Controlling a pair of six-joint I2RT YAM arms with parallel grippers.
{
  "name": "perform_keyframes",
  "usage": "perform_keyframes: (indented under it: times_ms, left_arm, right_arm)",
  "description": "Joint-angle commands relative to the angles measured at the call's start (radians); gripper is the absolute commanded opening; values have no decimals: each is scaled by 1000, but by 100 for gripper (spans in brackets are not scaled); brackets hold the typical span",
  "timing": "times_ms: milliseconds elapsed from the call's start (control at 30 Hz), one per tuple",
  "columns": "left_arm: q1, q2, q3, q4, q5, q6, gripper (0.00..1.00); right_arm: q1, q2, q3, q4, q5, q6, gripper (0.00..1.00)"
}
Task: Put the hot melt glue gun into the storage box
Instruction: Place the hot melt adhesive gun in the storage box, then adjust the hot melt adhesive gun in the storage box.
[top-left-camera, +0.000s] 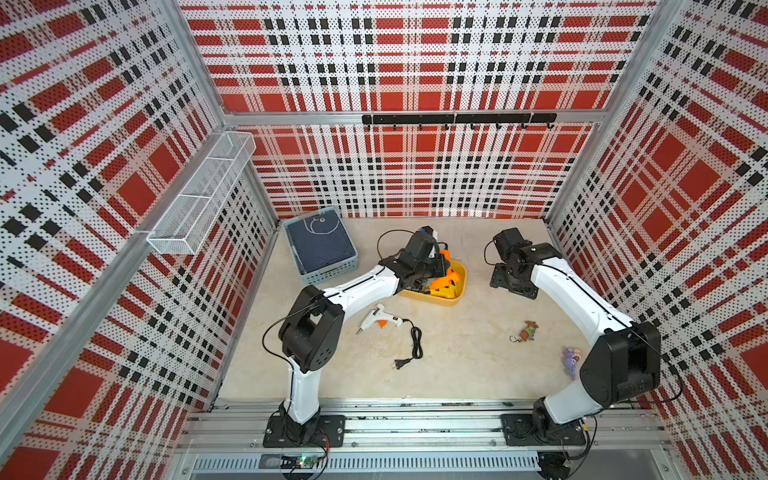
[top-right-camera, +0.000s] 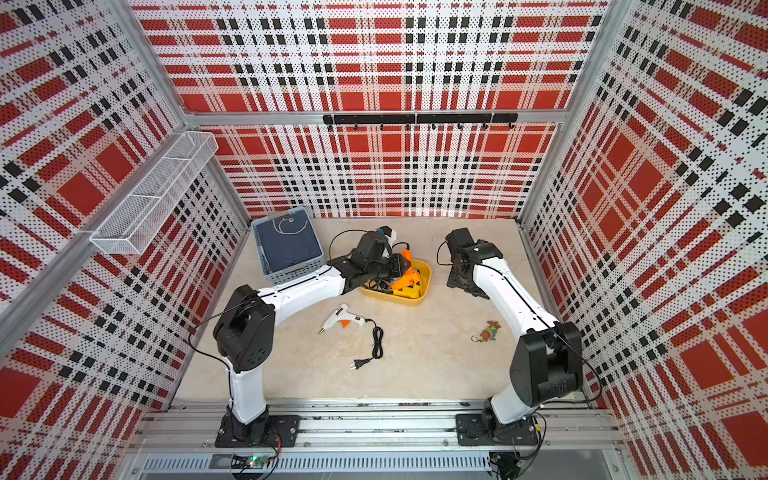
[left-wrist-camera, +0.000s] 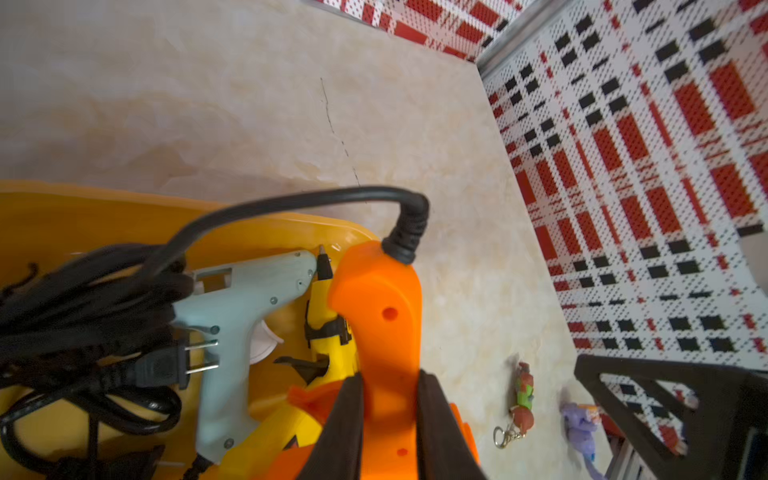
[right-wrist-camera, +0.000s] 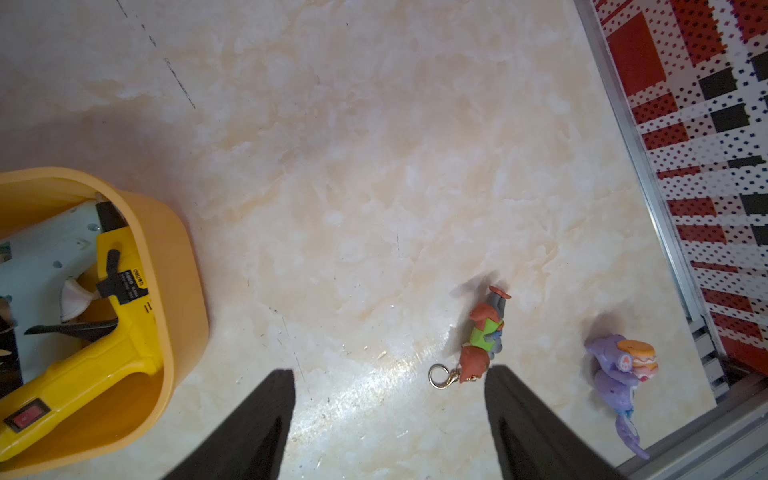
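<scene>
Left gripper (left-wrist-camera: 388, 374): narrow, clamped on the handle of the orange plastic hot melt glue gun (left-wrist-camera: 374, 316). One black finger sits on each side of the grip, and the gun's black cord (left-wrist-camera: 291, 199) arches off the handle end.

In both top views this pair sits just right of frame centre, over the shallow yellow plastic storage box (top-left-camera: 451, 301). We cannot tell whether the gun body rests on the contents or hangs above them.

Already in the box: a pale blue plastic glue gun (left-wrist-camera: 232, 299), a yellow plastic glue gun (right-wrist-camera: 120, 332) with a black label, and a tangle of black cords with a two-pin plug (left-wrist-camera: 166, 365).

On the marble-look tabletop (top-left-camera: 457, 353), below centre in a top view, a white hot melt glue gun with an orange trigger (top-left-camera: 376, 318) lies well apart from the box. Its bundled black cable (top-left-camera: 415, 340) trails to one side.

Right gripper (right-wrist-camera: 390, 370): jaws wide, holding nothing, above bare table at right of centre. A small red-and-green keychain figure (right-wrist-camera: 484, 332) and a purple toy figure (right-wrist-camera: 619, 374) lie near it.

Progress, as we judge it: two guns stowed and a third at the box but not let go. What is left is releasing the orange gun with its cord inside the walls, then fetching the white one.
</scene>
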Motion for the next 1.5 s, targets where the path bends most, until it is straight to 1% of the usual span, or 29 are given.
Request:
perform_keyframes:
  times_ms: [0,100,133,200,367,567,600,667,767,900,1000,1067,1167,1200,1233,1333,1467]
  left_arm:
    - [-44,87,128,-206,-4,152,3]
    - [-71,171,237,-331,-25,211,3]
    - [-79,192,263,-360,-30,250,3]
    - [-93,228,289,-408,-37,271,3]
    - [-96,264,269,-436,-57,261,3]
    - [-69,267,274,-435,-99,223,2]
    - [-64,261,277,-435,-102,221,4]
    - [-59,246,295,-434,-95,221,16]
    - [-65,226,336,-432,-67,220,31]
    - [-78,224,381,-433,-19,220,37]
    - [-88,232,400,-431,30,221,44]
    - [-93,244,404,-426,51,220,51]
    - [-96,271,420,-429,49,223,55]
    - [-97,280,430,-435,31,226,59]
    - [-99,292,442,-448,3,237,60]
    - [-100,322,479,-483,-76,267,60]
    - [-102,346,508,-501,-128,294,60]
  right_arm:
    - [-10,-34,-10,3,1,1,80]
    - [-12,-38,-17,3,3,-2,80]
    - [-12,-39,-19,3,3,-2,80]
    - [-13,-41,-25,3,2,-1,80]
    - [-15,-50,-40,7,2,1,80]
    - [-18,-53,-47,8,0,0,80]
    - [-18,-53,-46,7,1,0,80]
    - [-19,-53,-45,6,1,0,80]
    - [-19,-53,-42,8,0,0,80]
    - [-21,-48,-39,8,0,2,80]
    - [-24,-47,-36,8,0,0,80]
    - [-26,-47,-37,8,-1,-2,80]
    - [-29,-47,-34,6,-1,-2,80]
    - [-29,-47,-34,5,-1,-4,80]
    - [-31,-47,-32,4,-3,-6,80]
    - [-31,-46,-31,1,-3,-8,80]
    - [-32,-44,-30,-1,-6,-11,80]
